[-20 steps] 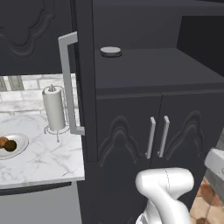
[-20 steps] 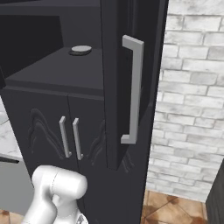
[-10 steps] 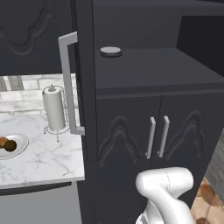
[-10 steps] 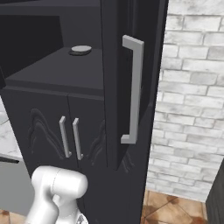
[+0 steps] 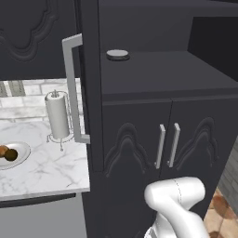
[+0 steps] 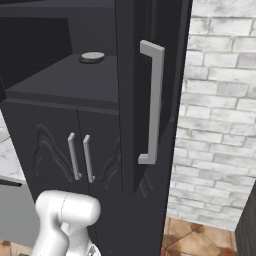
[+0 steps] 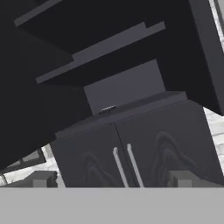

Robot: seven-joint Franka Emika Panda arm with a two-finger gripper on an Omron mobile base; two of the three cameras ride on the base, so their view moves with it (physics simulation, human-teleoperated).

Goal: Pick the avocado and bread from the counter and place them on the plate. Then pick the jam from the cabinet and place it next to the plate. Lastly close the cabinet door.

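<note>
On my left base view the plate [image 5: 11, 155] sits on the marble counter [image 5: 46, 174] with the avocado [image 5: 11, 154] and bread [image 5: 3, 150] on it, a paper towel roll [image 5: 58, 116] nearby, the cabinet door [image 5: 88, 83] swung open. On the right, a grey disc [image 6: 92, 57] rests in the cabinet [image 6: 65, 95]. My hand view faces the lower doors [image 7: 140, 148], gripper [image 7: 109, 180] fingers spread wide, holding nothing.

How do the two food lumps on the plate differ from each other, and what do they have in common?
The bread is orange-brown, while the avocado is dark olive-green. The bread lies nearer the left edge of the left base view; the avocado sits beside it, closer to the middle of the plate. Both are small, roundish lumps, far smaller than the plate, and both already rest on it.
</note>
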